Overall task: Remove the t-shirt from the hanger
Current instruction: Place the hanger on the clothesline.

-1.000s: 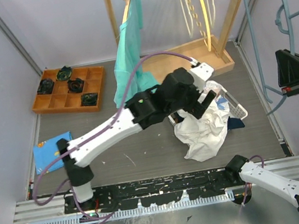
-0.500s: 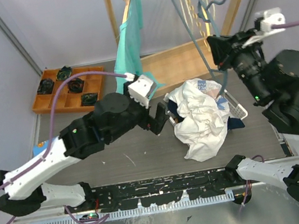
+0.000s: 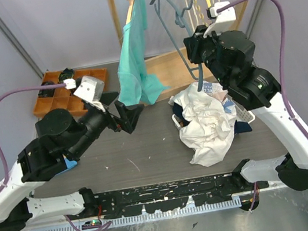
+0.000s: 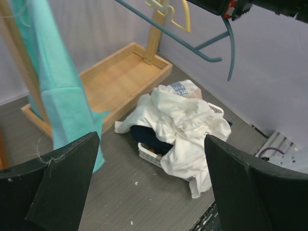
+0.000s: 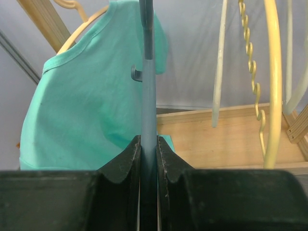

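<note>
Both my arms are standing elsewhere than a second ago. My left arm, which was stretching across to the laundry heap, is now drawing back to the left. My right arm, then low at the right edge, is now reaching up over the heap toward the rack.

My left tool (image 3: 132,117) is hanging released, fingers spread wide with nothing between them. It is hovering above the dark grey worktop (image 3: 149,160), just beside the hem of the teal t-shirt (image 3: 134,54). My right tool (image 5: 148,149) is clenching the thin shaft of the blue-grey plastic hanger (image 5: 147,82), which is standing bare in the air with its hook up below the rack's top bar.

The white t-shirt (image 3: 207,133) is lying off that hanger, crumpled in a heap over the white plastic basket (image 3: 247,113), with a dark blue garment (image 4: 144,135) showing under it.

The teal t-shirt is hanging on a pale wooden hanger (image 5: 79,29) from the light wooden clothes rack (image 3: 175,65), right next to the held hanger on its left. On its other side, yellow and cream empty hangers (image 5: 272,72) are dangling. At the far left an orange wooden compartment tray (image 3: 44,106) is sitting, partly hidden by my left arm.
</note>
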`<state>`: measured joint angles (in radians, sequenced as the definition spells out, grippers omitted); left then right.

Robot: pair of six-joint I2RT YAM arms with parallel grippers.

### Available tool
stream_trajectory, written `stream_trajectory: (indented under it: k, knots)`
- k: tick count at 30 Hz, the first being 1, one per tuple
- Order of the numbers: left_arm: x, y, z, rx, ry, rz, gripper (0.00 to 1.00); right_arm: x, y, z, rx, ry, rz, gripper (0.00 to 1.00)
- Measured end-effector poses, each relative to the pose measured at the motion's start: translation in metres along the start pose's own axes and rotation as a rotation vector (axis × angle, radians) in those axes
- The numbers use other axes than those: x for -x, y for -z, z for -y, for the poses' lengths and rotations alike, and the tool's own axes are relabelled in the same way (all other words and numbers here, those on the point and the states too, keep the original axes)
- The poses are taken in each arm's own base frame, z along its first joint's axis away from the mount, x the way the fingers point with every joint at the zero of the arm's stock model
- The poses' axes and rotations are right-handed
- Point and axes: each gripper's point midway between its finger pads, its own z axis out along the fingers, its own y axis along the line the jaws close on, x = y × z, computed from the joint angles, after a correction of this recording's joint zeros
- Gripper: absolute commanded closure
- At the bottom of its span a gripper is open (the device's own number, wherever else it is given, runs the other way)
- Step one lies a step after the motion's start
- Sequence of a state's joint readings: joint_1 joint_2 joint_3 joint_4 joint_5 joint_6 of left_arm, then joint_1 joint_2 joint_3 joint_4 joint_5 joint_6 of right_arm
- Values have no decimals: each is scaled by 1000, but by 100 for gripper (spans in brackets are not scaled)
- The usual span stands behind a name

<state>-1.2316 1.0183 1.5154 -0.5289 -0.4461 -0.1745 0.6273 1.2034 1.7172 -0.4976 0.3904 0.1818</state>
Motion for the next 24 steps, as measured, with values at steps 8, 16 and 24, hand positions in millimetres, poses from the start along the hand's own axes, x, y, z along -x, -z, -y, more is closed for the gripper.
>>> stream_trajectory:
  k: [8,16,24]
  knots:
    - [19,14,-45,216,-52,67,2,1,-42,-6,-53,53,15,99]
    - [45,20,-67,355,-111,107,2,0,-97,5,-99,75,25,99]
    - [64,23,-75,422,-124,133,2,8,-133,30,-126,67,39,99]
